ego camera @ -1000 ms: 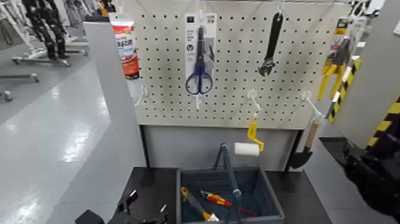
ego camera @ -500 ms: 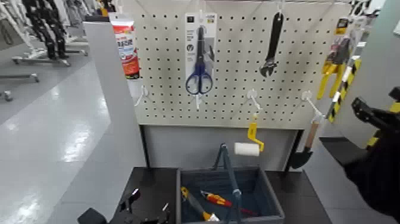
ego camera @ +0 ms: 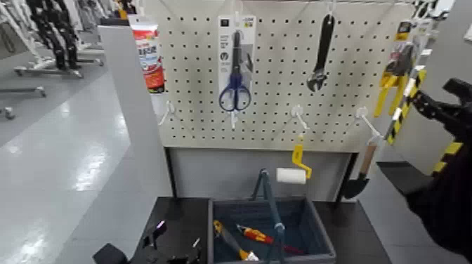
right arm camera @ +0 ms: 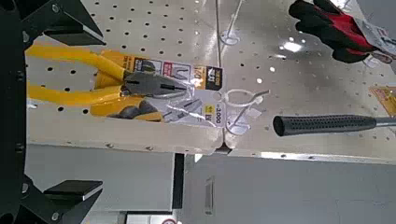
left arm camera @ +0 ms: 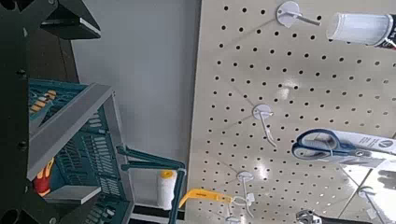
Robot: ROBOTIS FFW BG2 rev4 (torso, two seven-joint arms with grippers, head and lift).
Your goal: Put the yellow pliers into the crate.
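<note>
The yellow pliers (ego camera: 395,72) hang on their pale card at the top right edge of the pegboard. In the right wrist view the pliers (right arm camera: 98,82) lie straight ahead, yellow handles toward the camera, dark head on the card (right arm camera: 187,105). My right gripper (ego camera: 442,98) is raised at the right, open and empty, a short way right of the pliers; it also shows in its own wrist view (right arm camera: 61,110). The grey-blue crate (ego camera: 315,223) stands on the low table below the board. My left gripper (ego camera: 172,239) is open, low beside the crate's left side.
On the board hang blue scissors (ego camera: 234,70), a black wrench (ego camera: 320,50), a tube (ego camera: 147,55), a yellow-handled paint roller (ego camera: 293,168) and a dark-headed tool (ego camera: 362,172). A red-and-yellow screwdriver (ego camera: 258,236) lies in the crate. A striped post (ego camera: 404,105) stands at the right.
My right arm has risen from low at the right and its gripper has come up toward the pliers. The left arm and the crate have stayed put.
</note>
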